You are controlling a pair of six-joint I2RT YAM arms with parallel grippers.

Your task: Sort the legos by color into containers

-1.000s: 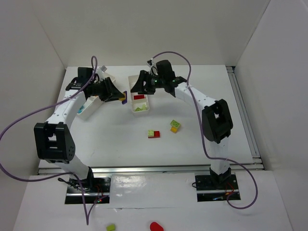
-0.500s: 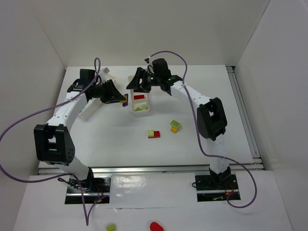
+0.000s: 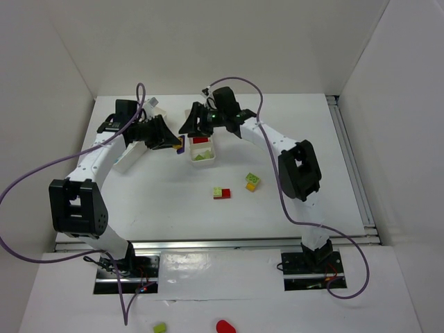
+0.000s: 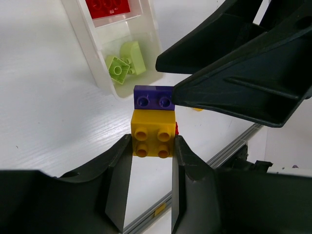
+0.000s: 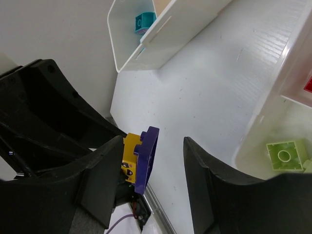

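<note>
Two arms: over the last second my right fingers (image 3: pixel 193 123) came leftward, and they now meet the left fingers (image 3: pixel 166 139) in the air, just beside the narrow tray (image 4: pixel 107 73).
Left fingers: closed on the yellow brick (image 4: pixel 152 136); the purple brick (image 4: pixel 154 97) is stuck on its far end.
Right fingers: spread, one on each side of the purple brick, not yet pinching it.
Meaning: I judge this to be a pull-apart, so that each colour can go to its own compartment.
Room: the narrow tray's wall is near the clump, and the wide tray (image 5: pixel 165 29) lies beside the left arm. Pulling away from both walls looks safest.
Bench (image 3: pixel 173 201): the red-green clump (image 3: pixel 222 193) and the orange-green clump (image 3: pixel 252 182) wait unsorted, well apart from the arms.
</note>
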